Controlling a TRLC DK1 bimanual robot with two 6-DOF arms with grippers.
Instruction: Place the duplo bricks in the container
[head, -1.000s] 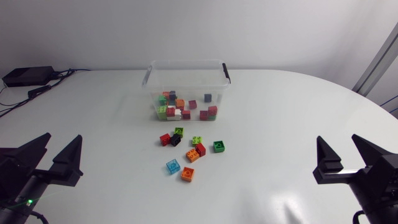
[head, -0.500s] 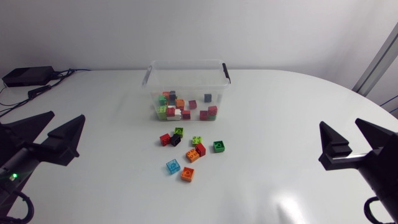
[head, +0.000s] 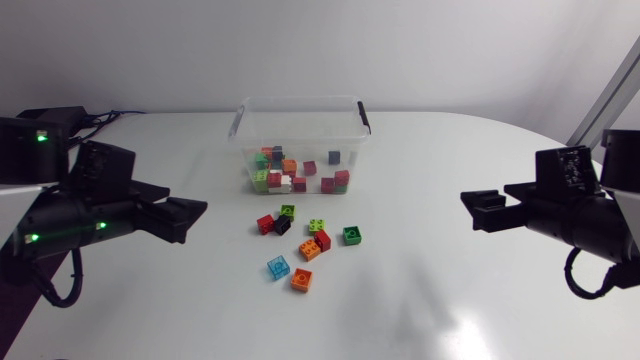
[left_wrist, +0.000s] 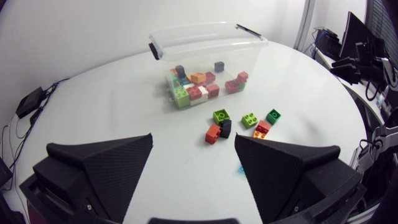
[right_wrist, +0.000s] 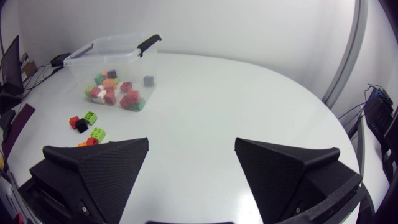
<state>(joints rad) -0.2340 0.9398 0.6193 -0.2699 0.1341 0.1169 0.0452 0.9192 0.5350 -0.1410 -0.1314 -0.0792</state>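
The left arm's matte black gripper (head: 195, 222) was held left of the clear plastic container with black handles (head: 300, 104), its wedge fingers spread wide and nothing gripped. Many coloured duplo bricks (head: 288, 178) were seen inside the container, and a loose cluster of bricks (head: 320, 241) just in front of it. The right arm's matte black gripper (head: 472, 208) was held right of the container, likewise wide and empty. Touching bricks could be scattered by the broad fingers, and the arms could be brought into collision if the cluster were approached together.
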